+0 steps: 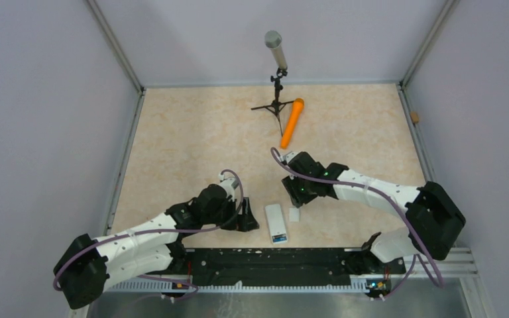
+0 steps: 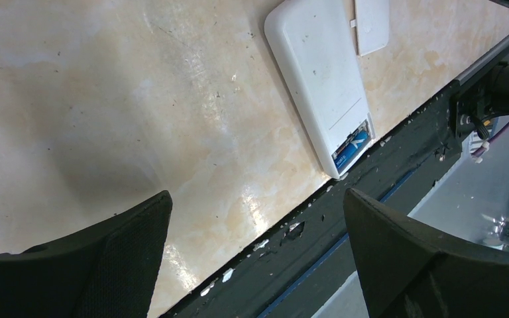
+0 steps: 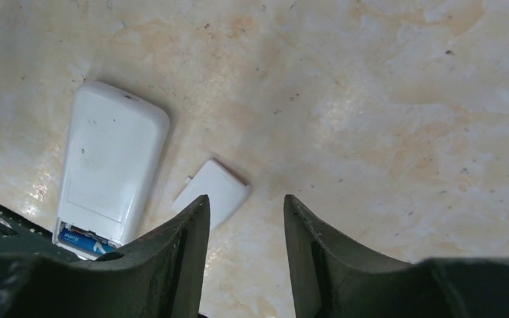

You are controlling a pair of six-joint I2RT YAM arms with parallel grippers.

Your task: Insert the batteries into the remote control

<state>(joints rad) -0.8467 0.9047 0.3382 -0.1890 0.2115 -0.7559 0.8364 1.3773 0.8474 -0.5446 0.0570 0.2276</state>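
**Battery cover awaiting refit**

Right gripper: hovering, jaws apart, empty, beside the battery cover.
Left gripper: gaping, empty.
Remote control: lying face down, lower middle, with batteries sitting in its open bay.
Advised: pinching the cover's long edges, keeping it square.

We take this for a robotics lab test cell: plain pale walls and aluminium corner posts box in a marbled beige tabletop. On the near side of the left gripper and the right gripper, a black mounting rail on slotted aluminium extrusion carries the arm bases. Well beyond the right gripper stands a microphone on a black tripod.
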